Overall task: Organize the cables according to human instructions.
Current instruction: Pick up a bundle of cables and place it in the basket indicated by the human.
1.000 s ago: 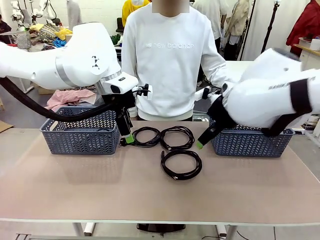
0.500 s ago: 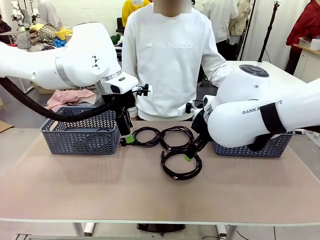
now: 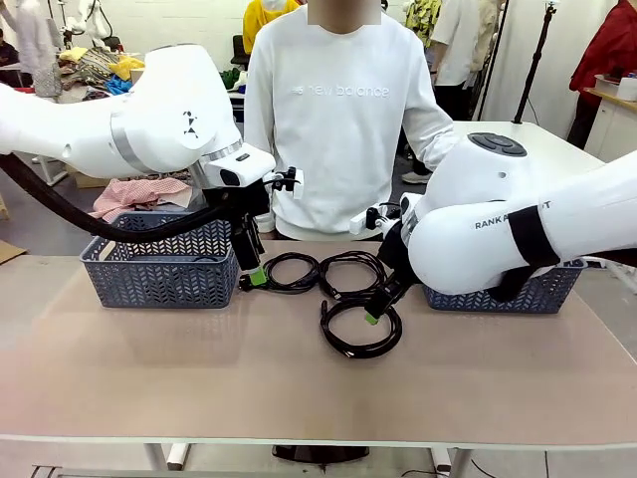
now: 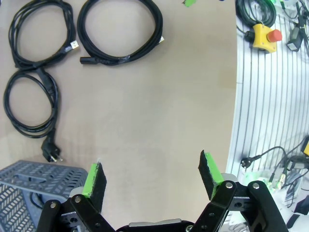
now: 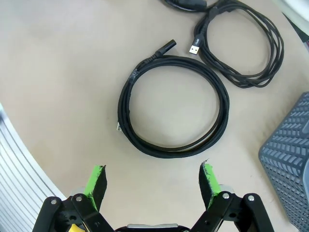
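Holding right pincer (image 5: 152, 168) apart just above nearest thin black coiled cable (image 5: 169, 152), seemingly to straddle it; left pincer (image 4: 150, 162) apart too, well aside

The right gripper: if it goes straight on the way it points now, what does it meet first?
Probably the near arc of the thick coiled cable, which lies on the table just ahead of the open right gripper. Depth is unclear, so it may touch bare table inside the ring instead.
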`<state>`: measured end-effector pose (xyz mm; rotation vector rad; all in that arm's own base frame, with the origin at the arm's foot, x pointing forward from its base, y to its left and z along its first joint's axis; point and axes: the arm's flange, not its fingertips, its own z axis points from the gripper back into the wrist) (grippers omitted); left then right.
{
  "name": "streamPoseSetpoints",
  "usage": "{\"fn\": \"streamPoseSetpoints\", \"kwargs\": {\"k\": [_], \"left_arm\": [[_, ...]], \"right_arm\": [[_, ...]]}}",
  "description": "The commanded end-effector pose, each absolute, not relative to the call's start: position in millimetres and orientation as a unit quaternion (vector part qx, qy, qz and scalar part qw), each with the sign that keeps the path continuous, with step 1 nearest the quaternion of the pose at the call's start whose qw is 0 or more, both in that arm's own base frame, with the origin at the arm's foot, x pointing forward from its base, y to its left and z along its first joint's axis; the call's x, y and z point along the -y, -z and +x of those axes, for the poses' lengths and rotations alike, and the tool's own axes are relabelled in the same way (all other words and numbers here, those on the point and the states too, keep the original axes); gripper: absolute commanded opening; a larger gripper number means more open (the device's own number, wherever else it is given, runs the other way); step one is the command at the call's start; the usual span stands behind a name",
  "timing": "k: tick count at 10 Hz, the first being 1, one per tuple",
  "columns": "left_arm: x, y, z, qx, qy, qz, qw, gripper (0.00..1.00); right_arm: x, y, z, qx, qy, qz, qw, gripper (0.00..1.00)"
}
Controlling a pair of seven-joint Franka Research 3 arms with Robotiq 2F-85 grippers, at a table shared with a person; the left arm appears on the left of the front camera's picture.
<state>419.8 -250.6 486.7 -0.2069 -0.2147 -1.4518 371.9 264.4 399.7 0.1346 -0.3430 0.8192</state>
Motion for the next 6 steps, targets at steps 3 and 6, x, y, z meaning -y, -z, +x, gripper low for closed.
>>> {"fn": "streamPoseSetpoints", "kwargs": {"k": [3, 6], "left_arm": [[250.1, -486.6, 419.1, 0.099, 0.661, -0.094, 0.738, 1.0], [250.1, -486.6, 419.1, 0.099, 0.661, -0.094, 0.738, 1.0]], "right_arm": [[-264.4, -399.7, 371.9, 0.166, -0.396, 0.065, 0.901, 1.0], [-293.2, -381.7, 383.4, 0.139, -0.383, 0.068, 0.911, 1.0]]}}
